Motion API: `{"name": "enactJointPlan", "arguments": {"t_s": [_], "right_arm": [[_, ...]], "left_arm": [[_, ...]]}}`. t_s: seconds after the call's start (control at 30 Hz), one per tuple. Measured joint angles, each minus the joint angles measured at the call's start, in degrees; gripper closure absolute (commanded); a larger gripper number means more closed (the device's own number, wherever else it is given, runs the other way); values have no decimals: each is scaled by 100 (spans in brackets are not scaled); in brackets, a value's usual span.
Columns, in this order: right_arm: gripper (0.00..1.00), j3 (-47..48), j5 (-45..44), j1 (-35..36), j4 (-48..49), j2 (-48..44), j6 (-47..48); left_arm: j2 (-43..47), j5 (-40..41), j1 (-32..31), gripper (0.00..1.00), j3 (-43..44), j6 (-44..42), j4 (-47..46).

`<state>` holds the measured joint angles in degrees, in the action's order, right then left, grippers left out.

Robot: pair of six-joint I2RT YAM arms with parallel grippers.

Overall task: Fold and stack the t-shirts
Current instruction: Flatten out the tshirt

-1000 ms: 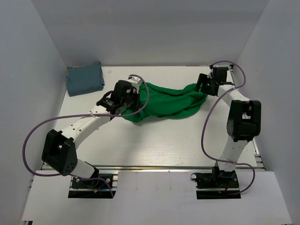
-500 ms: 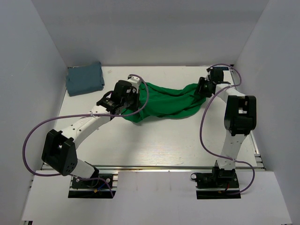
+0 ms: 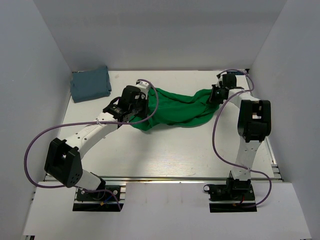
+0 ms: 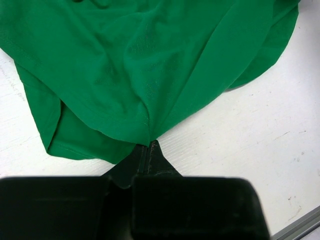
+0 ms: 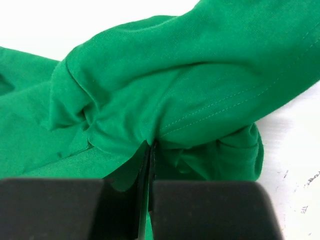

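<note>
Both arms are on the green shirt (image 3: 181, 107) now, one at each end of it. The left gripper (image 4: 150, 145) is pinched shut on a hem edge, and the cloth fans out from its fingertips in loose ridges, a flap of it sagging to one side. The right gripper (image 5: 151, 145) is clamped tight too, jaws together on a stitched fold, with a bunched lump of fabric sitting just above and beyond the tips and a sleeve-like roll tucked beside them. Between the two grips the shirt slopes down, rumpled, from the raised left one to the table (image 3: 165, 150) by the right, nowhere near flat. This is light, floppy stuff, I'd say: it will drape and slide instead of holding a line, and a thin pinch could slip off a single layer. The hems and seams look like the best places to hold, since the stitching gives the fingers something to bite on. The grey-blue shirt (image 3: 90, 84) sits folded well away from either set of fingers, off beyond the left arm in the far corner. My read is one shirt done, and this one needing a spread before any fold.
</note>
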<state>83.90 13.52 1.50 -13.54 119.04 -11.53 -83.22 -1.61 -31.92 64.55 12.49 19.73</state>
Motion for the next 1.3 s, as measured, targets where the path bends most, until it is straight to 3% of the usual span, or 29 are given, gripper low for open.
{"name": "enactJointPlan", "arguments": {"t_s": [0.23, 0.5, 0.77, 0.93, 1.3], "right_arm": [[100, -280, -48, 2, 42, -549, -31], [100, -461, -717, 2, 72, -3187, 0], [100, -122, -1578, 2, -297, -5045, 157], [100, 2, -1762, 13, -640, -5928, 299], [100, 1211, -1746, 39, -966, -7101, 627]], "left_arm": [[2, 339, 0, 100, 234, -118, 184], [306, 1126, 0, 100, 861, -352, 304], [1644, 1875, -2, 100, 1434, -737, 378], [2555, 1744, -9, 100, 1718, -1040, 319], [3829, 608, -20, 100, 1781, -1414, 256]]}}
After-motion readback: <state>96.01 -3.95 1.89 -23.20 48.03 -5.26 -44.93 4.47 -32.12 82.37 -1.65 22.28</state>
